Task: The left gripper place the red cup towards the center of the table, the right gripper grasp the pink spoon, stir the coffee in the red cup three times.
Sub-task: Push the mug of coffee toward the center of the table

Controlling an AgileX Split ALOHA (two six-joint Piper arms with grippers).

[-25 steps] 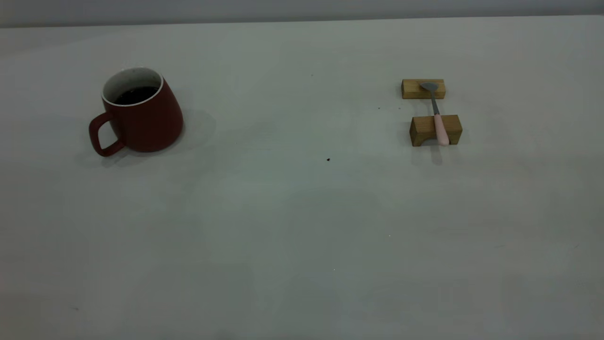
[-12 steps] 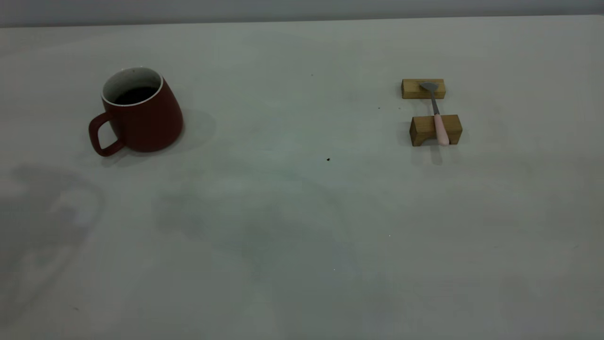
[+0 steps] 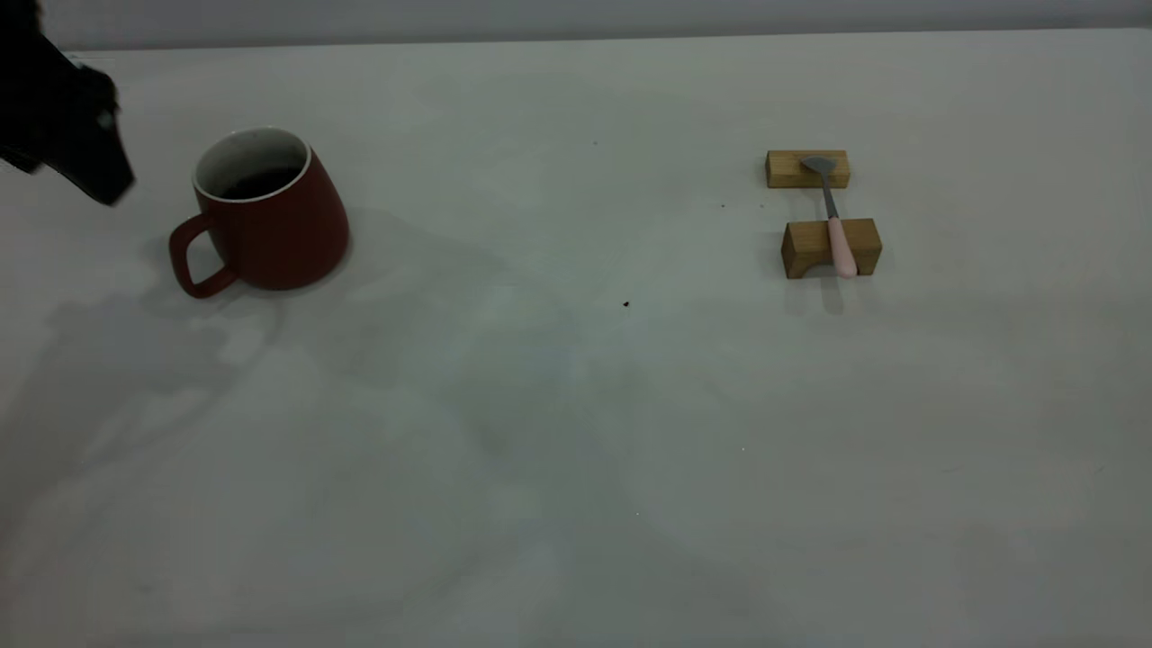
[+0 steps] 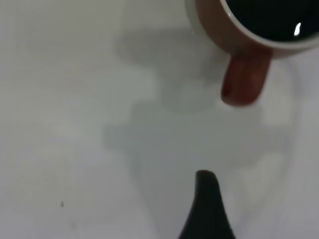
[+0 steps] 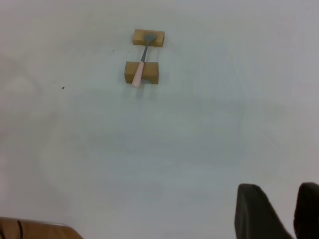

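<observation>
A grey wall [image 3: 576, 18] runs behind, under dim, soft, even light.

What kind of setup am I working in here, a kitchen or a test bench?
Most likely a lab test bench: a bare off-white table, a dark red ceramic mug of coffee, and a pink-handled spoon staged across two small wooden blocks. No kitchen fixtures show.

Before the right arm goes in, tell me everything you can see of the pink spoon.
The pink spoon is slim, with a pale pink rounded handle and a grey metal neck and bowl. It lies bridged across two small wooden blocks: the bowl rests on the far block, the handle crosses the near block and overhangs its front edge. Nothing else touches it; it lies right of the table centre.
</observation>
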